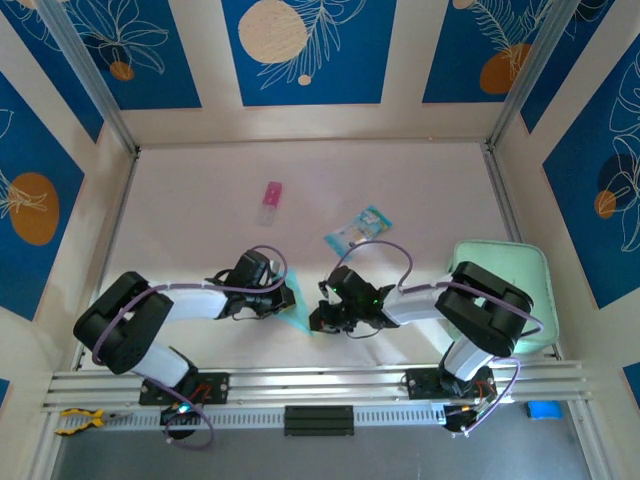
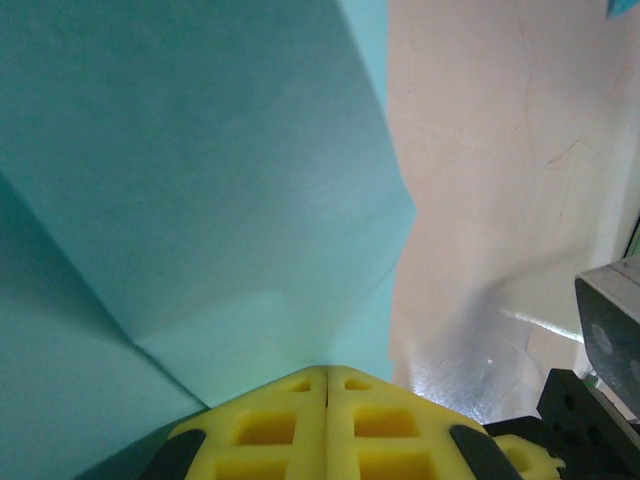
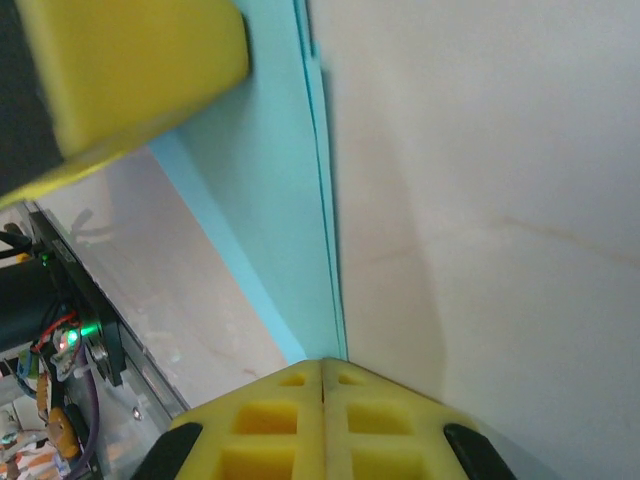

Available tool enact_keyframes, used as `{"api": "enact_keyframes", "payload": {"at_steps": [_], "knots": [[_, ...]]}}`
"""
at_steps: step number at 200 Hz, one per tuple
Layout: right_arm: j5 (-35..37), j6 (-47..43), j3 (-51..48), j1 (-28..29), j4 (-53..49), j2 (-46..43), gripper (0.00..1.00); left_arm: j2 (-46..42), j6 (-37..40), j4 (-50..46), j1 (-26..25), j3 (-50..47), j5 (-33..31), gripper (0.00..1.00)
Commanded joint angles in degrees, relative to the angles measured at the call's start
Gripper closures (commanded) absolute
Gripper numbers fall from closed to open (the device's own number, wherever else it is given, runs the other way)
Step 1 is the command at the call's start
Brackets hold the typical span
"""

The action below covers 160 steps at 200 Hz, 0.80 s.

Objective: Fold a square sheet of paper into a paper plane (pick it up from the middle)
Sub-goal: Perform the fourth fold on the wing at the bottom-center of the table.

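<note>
sheet (image 2: 200, 180): thin creased cyan | left fingers (image 2: 308, 440): closed on it | right fingers (image 3: 305, 440): closed on it

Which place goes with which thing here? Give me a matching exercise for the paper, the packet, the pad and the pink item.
Things:
1. paper
2. packet
3. pad
4. pink item

Places:
A. at the right edge of the table
B. lying alone on the far half, left of centre
C. pinched by the left end effector and the right end effector
D. lying just beyond the right end effector

Pairs: 1-C, 2-D, 3-A, 4-B
</note>
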Motion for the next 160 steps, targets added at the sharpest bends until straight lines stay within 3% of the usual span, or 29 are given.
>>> {"api": "enact_keyframes", "payload": {"at_steps": [1,67,119,160], "knots": [[-1.67,-0.37,-1.66,1.10,-6.13,-1.79,0.95,2.18,0.01,-5.33,0.36,-1.44,-4.16,1.00],[1.09,-2.59,2.76,0.91,-10.34,-7.84,0.95,2.29,0.10,-5.07,0.41,-1.48,-3.70,1.00],[-3.87,-2.85,7.31,0.60,-6.85,0.61,0.94,2.51,0.01,-4.82,0.42,-1.50,-3.51,1.00],[-4.54,-0.49,2.70,1.66,-3.37,4.01,0.94,2.11,0.16,-5.32,0.49,-1.51,-3.70,1.00]]}}
